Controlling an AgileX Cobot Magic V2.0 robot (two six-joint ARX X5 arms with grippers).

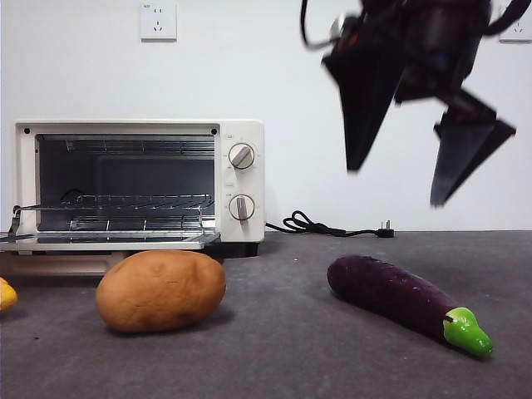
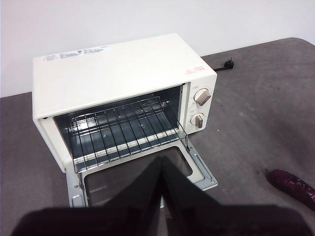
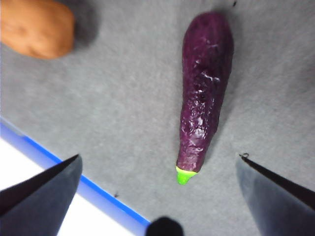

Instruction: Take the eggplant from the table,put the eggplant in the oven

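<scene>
**Right gripper hung open above the eggplant**

The eggplant (image 1: 403,301) lay flat on the table (image 1: 291,349), toward the right side of the tabletop and near its front edge, with its green stem cap pointing to the front right corner. Above it, clear of the surface, the right gripper (image 1: 399,184) hung with its two black jaws spread wide apart, holding nothing. The oven (image 1: 137,183) stood toward the back left of the tabletop, its door folded down flat and the wire rack (image 1: 125,202) bare inside. A brown potato (image 1: 160,290) sat in front of the oven, well apart from the eggplant. The left gripper (image 2: 162,164) hovered before the open oven door with its jaws pressed together, empty.
</scene>
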